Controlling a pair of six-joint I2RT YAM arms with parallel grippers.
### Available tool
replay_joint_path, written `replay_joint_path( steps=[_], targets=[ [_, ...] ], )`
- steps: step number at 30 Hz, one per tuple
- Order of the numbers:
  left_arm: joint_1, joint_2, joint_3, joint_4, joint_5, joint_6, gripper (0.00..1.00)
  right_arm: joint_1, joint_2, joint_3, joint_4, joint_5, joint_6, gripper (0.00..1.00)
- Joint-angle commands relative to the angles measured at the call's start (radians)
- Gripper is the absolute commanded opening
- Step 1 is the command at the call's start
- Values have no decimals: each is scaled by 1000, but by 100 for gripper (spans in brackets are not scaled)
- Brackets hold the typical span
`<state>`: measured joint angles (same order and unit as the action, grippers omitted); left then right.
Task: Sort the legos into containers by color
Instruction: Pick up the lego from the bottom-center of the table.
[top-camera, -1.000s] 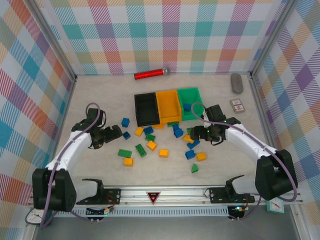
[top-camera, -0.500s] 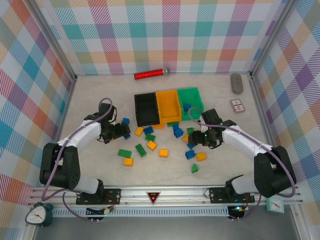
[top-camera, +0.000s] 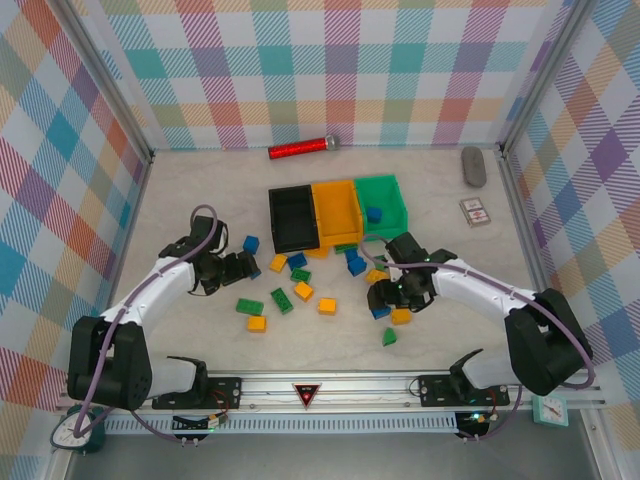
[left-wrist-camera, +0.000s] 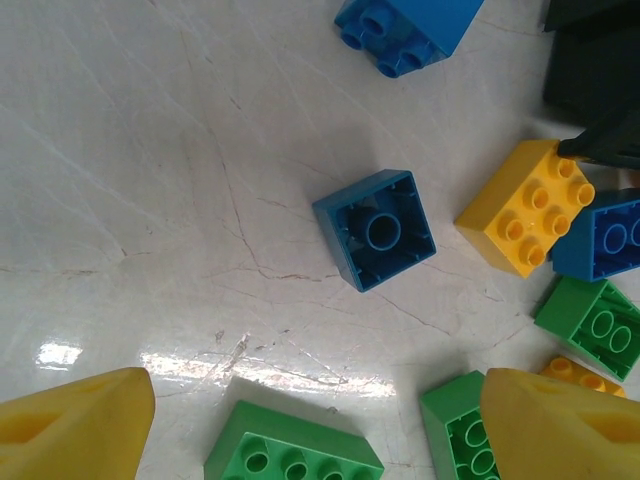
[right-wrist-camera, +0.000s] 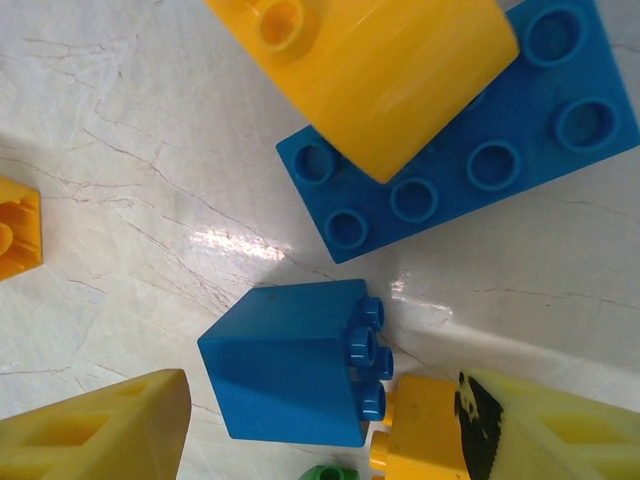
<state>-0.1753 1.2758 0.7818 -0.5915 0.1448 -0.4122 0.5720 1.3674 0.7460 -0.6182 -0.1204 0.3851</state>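
Blue, green and yellow-orange legos (top-camera: 300, 290) lie scattered on the table in front of three bins: black (top-camera: 276, 222), orange-yellow (top-camera: 318, 208) and green (top-camera: 397, 201), with one blue brick (top-camera: 374, 214) inside the green one. My left gripper (top-camera: 243, 268) is open and low over the table. A green brick (left-wrist-camera: 290, 450) lies between its fingers (left-wrist-camera: 75, 425), and an upturned blue brick (left-wrist-camera: 375, 230) sits just ahead. My right gripper (top-camera: 385, 297) is open around a blue cube (right-wrist-camera: 290, 365) lying on its side, next to a yellow brick (right-wrist-camera: 425, 430) and a blue plate (right-wrist-camera: 470, 150).
A red cylinder (top-camera: 302, 149) lies at the back. A grey oval object (top-camera: 473, 166) and a small card (top-camera: 474, 211) sit at the right. The black bin's corner (left-wrist-camera: 600, 70) is near the left gripper. Checked walls enclose the table.
My right gripper has moved toward the near side and left, down over the blue cube. My left gripper has shifted right toward the bricks, then drawn back a little left.
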Motion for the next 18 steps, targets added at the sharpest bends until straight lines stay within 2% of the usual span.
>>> replay_joint_path(
  steps=[1,8,14,18],
  targets=[
    [-7,-27,-30,-10,-4,-11,85,43,35,31,-27,32,16,70],
    [-7,-67,-64,-5,-2,-16,85,111,125,78,-64,121,14,68],
    [-6,-89,-83,-10,-7,-8,85,135,161,97,-57,144,31,48],
    [-7,-108,-90,-19,-15,-2,85,140,139,111,-67,157,32,40]
  ],
)
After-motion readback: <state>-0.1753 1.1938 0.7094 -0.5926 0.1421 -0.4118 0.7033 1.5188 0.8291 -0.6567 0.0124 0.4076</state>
